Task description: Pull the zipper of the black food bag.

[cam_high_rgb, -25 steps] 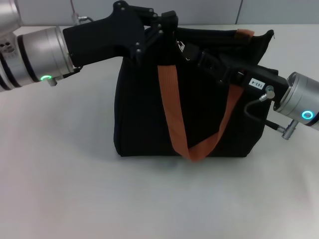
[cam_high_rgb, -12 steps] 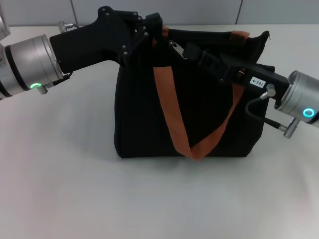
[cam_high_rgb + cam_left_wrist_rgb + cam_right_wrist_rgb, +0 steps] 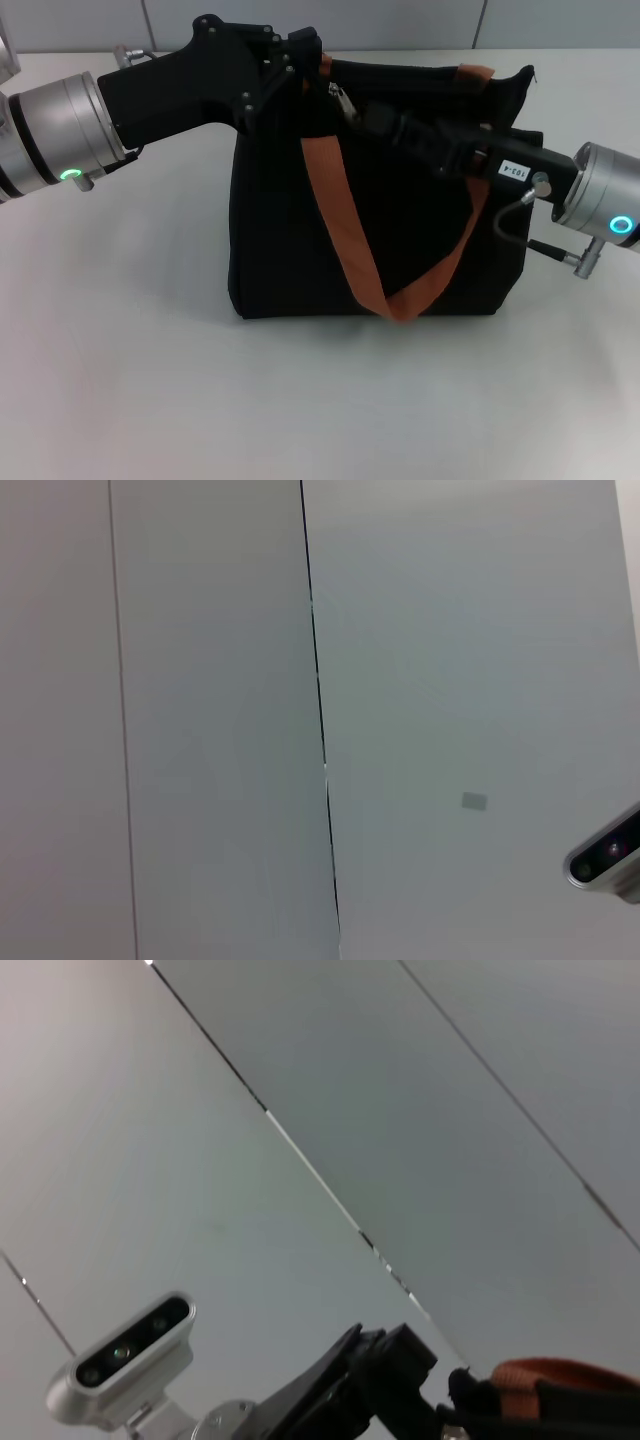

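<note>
- Black fabric, boxy: the black food bag (image 3: 380, 220) stands upright on the pale worktop (image 3: 130, 380), mouth up, so the zip line along the top rim stays reachable from both sides.
- Orange-brown strap (image 3: 340, 230) hangs down the front face in a loop, clear of the zip line; second strap (image 3: 478, 71) peeks over the far rim.
- Left pincer (image 3: 305, 62) sits at the bag's top corner on the robot's left, apparently clamping the rim fabric beside the strap root; likely an anchor so the bag neither slides nor folds under the pull. Clenched on fabric by the look of it, though fingertips merge with the black cloth.
- Right pincer (image 3: 368, 112) reaches in along the top edge from the robot's right, tips right at the zipper (image 3: 343, 100), the small silver tab near the left end of the zip line. Cannot tell whether fingers are closed on the tab or just beside it.
- Opposed arms fit a brace-and-pull setup: one holds, the other drags the tab along the rim.
- Risk, as a judgement: tiny tab, easy slip; rim may buckle if the anchor grip is weak.
- Wrist views show mostly wall panels; right wrist view catches a bit of orange strap (image 3: 545, 1372).
</note>
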